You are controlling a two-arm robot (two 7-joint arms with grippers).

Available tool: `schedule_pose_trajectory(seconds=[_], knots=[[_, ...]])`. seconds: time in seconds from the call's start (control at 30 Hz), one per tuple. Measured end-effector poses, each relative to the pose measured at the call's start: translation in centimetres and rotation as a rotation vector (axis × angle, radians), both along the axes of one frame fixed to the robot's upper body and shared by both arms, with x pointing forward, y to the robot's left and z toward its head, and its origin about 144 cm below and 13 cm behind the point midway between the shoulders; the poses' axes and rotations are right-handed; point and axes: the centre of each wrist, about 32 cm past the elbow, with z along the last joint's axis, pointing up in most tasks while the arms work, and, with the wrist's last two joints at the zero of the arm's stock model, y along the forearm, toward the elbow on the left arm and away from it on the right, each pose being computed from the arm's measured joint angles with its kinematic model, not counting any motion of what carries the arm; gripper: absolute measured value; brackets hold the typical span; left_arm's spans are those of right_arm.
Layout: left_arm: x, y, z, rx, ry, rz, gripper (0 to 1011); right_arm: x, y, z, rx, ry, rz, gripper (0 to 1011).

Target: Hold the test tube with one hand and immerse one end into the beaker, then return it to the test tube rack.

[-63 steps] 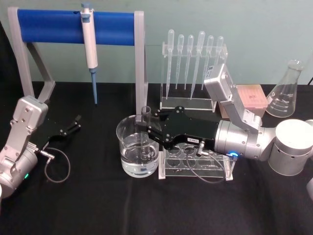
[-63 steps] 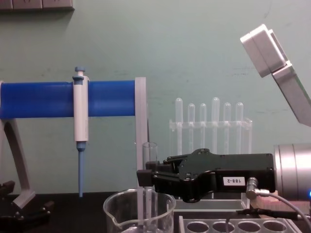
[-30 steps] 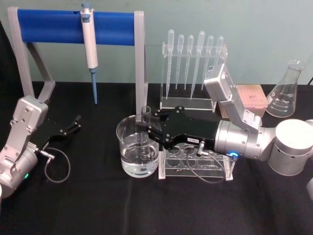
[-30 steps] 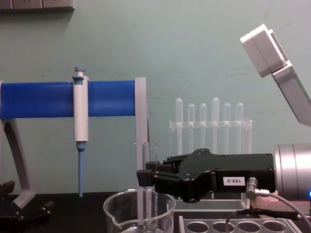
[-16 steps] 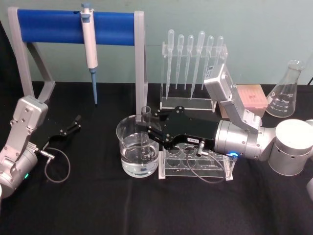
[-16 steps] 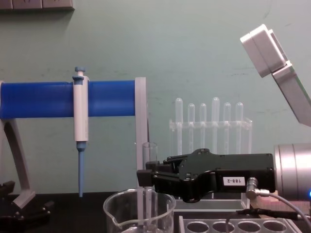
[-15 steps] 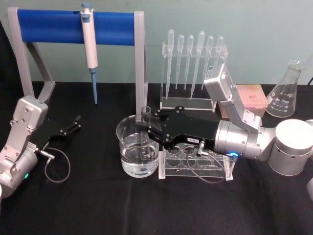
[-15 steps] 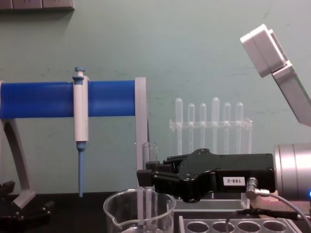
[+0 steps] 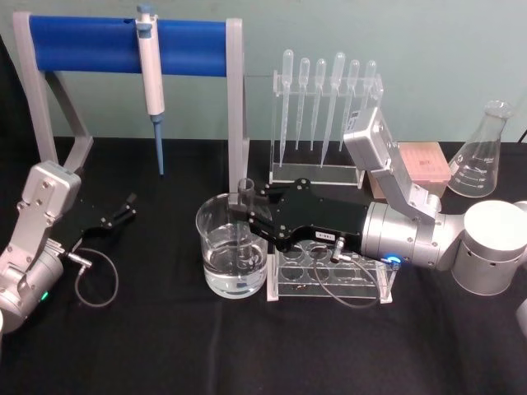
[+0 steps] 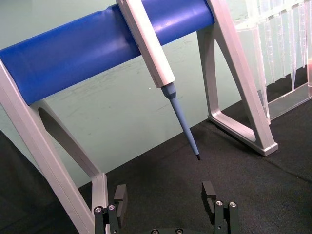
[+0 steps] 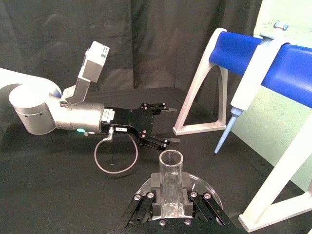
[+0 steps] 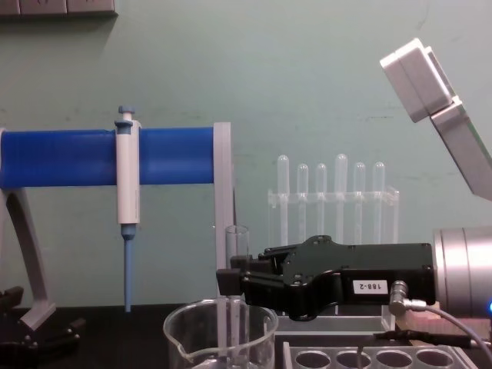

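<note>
Black cloth [image 9: 165,346] covers the table, and a pale green wall is seen behind it. Near the middle of the table, the beaker [image 9: 210,247] is set just beside the clear test tube rack [image 9: 329,276], on the rack's left, and is partly filled with clear liquid. The test tube [image 9: 244,191] is held upright over the beaker, clamped between the closed fingers of the right gripper [image 9: 245,216], which is reached in level from the right above the rack. The tube's open rim is seen above the fingers, and its lower end is passed below the beaker's rim into the liquid. In the right wrist view the tube [image 11: 170,180] is seen gripped from both sides. The left gripper [image 9: 123,210] is parked low at the left of the table, well apart from the beaker, with its fingers spread apart. A micropipette [image 9: 150,74] is hung on a blue-barred stand [image 9: 82,45] at the back left. A rack of plastic pipettes [image 9: 325,107] is placed behind the test tube rack, and a conical flask [image 9: 482,156] is stood at the far right.
</note>
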Motion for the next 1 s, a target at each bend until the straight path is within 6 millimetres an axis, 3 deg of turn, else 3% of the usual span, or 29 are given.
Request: schedule_pose_trajectory(seconds=[0.57,1.0], knots=[[0.0,0.0,0.0,0.0,0.0,0.0,1000,0.0,0.0,0.0,0.001,-0.001,0.002,241],[0.0,0.0,0.0,0.0,0.0,0.0,1000,0.0,-0.1,2.7,0.03,-0.046,0.031,241]])
